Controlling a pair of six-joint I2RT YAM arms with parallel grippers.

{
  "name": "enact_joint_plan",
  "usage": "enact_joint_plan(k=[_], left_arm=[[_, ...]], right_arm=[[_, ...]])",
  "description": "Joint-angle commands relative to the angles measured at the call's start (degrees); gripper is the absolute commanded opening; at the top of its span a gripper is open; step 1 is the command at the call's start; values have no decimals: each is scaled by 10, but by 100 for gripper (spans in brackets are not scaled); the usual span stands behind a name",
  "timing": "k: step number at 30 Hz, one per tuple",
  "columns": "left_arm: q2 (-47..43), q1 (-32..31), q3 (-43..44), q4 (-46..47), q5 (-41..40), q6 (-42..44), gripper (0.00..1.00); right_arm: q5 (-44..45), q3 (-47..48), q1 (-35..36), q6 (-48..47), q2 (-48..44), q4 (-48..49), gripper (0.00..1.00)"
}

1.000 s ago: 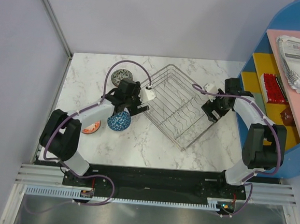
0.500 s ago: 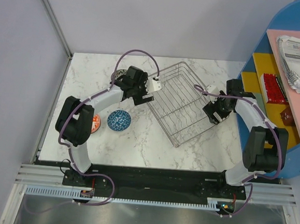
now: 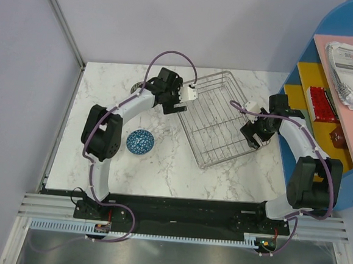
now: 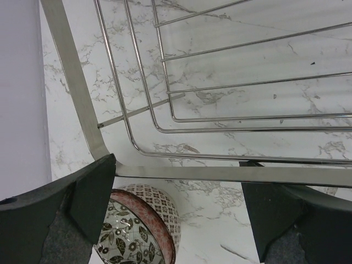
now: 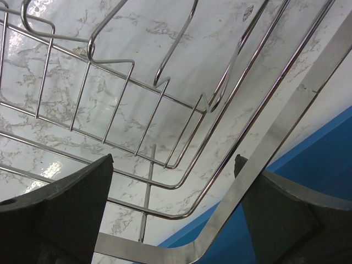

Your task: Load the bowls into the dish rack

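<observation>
Both grippers spread wide at opposite sides of the dish rack, with the bowls outside it.

From above, the dish rack [image 3: 217,120] sits skewed on the marble table [image 3: 161,173]. The left gripper [image 3: 176,106] is at its far-left corner and the right gripper [image 3: 254,137] is at its right side. A blue bowl [image 3: 140,141] stands apart to the left, and a patterned bowl [image 3: 135,87] peeks out behind the left arm. In the left wrist view, the left gripper [image 4: 177,170] gapes over the rack's flat rim, and the patterned bowl [image 4: 140,234] lies just outside it. In the right wrist view, the right gripper [image 5: 173,165] stands equally wide. The rim crosses between its fingers [image 5: 71,209], with nothing pinched.
</observation>
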Motion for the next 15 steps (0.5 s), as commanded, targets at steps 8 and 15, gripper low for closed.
enact_joint_plan(k=[8,15], left_arm=[[32,34,63,131,-133,-166,100],[-7,35,29,131,-108,-183,100]], right_arm=[[-109,-31,30,-57,2,-144,98],[-115,-32,32,-55,-3,-140,98]])
